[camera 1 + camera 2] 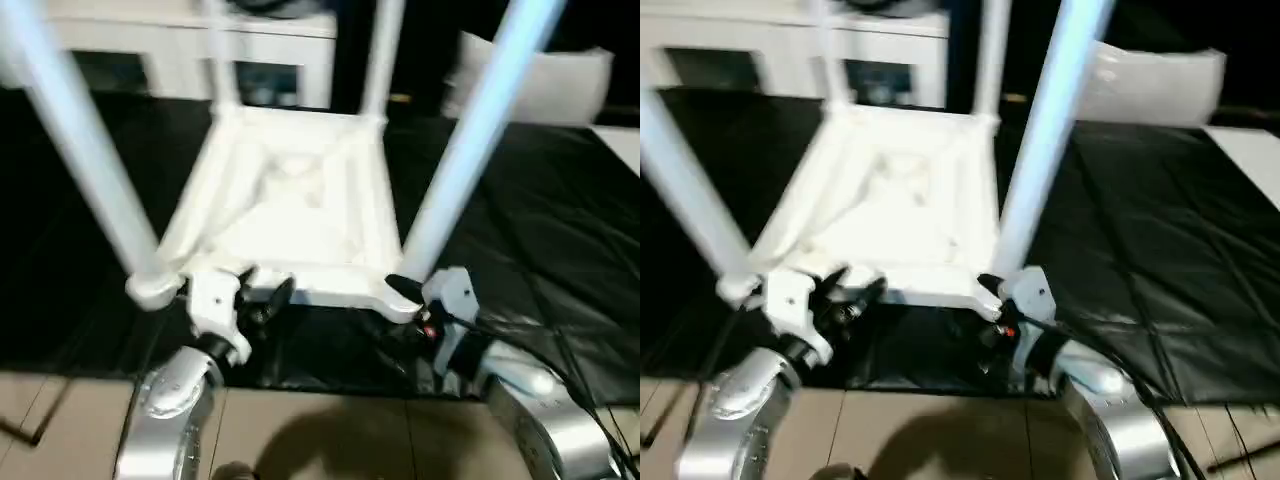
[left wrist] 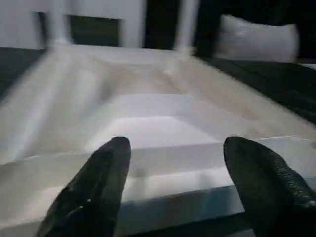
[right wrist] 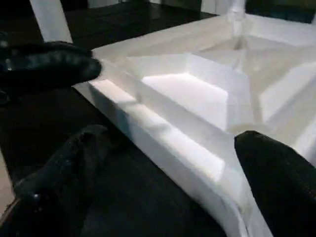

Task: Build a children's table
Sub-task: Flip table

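The children's table [image 1: 290, 200] is lying upside down on a black sheet [image 1: 530, 230], four legs pointing up. Its near edge is being flanked by the left gripper [image 1: 262, 292] and the right gripper [image 1: 405, 300], both spread wide, nothing being pinched.
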